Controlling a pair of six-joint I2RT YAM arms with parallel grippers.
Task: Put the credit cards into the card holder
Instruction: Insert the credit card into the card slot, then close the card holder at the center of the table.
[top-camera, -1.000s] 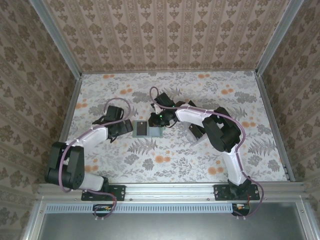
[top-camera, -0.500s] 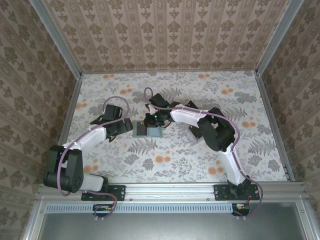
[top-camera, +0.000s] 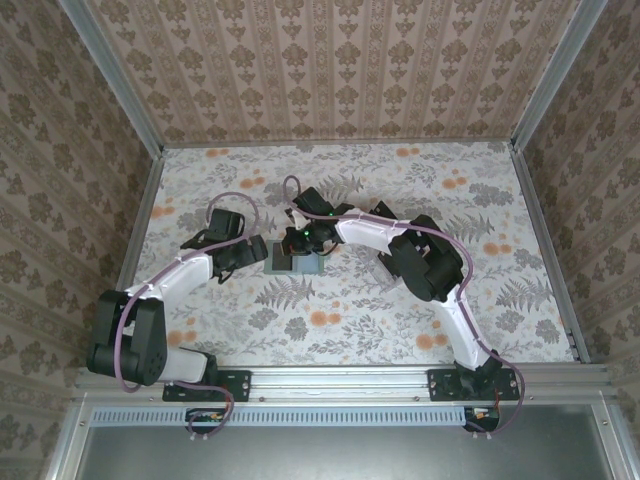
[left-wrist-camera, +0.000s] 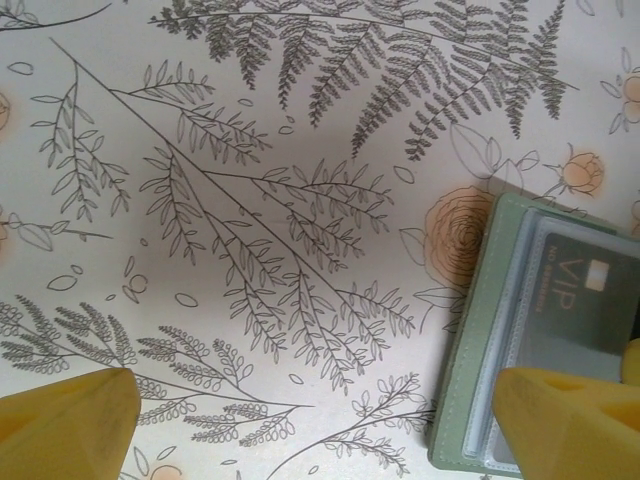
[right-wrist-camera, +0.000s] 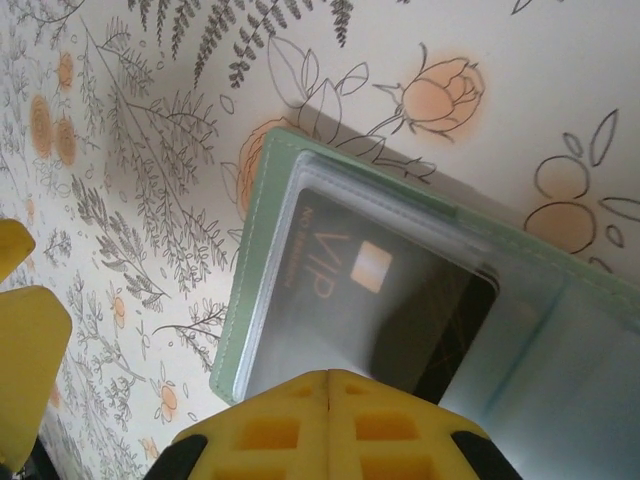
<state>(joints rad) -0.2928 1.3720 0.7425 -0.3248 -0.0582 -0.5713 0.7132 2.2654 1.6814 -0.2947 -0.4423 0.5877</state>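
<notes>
item: card holder (top-camera: 283, 262). grey-green folding case, lying open and flat on the flowered table (top-camera: 400, 330), about midway between my two arms. i am judging it light, with soft stitched covers and slick clear pockets inside. it is likely sliding if pushed from one side only, so i am rating its stitched outer edge the place to brace or grip, not the pocket film.

item: credit card (right-wrist-camera: 400, 300). dark, marked "vip", sitting partly inside a clear pocket of the holder. one end is looking hazy under the film and the other end is showing bare. i am judging it thin, stiff, smooth and light, and awkward to lift off a flat surface. its exposed short edge is looking like the best spot to pinch or nudge.

item: right gripper (right-wrist-camera: 328, 395). i am holding it clenched, fingertips pressed together, right at the card's near edge. i cannot tell whether it is touching the card.

item: left gripper (left-wrist-camera: 315, 430). i am holding it spread wide, grasping nothing. one fingertip is sitting in front of the holder's corner and the other is over bare table.
</notes>
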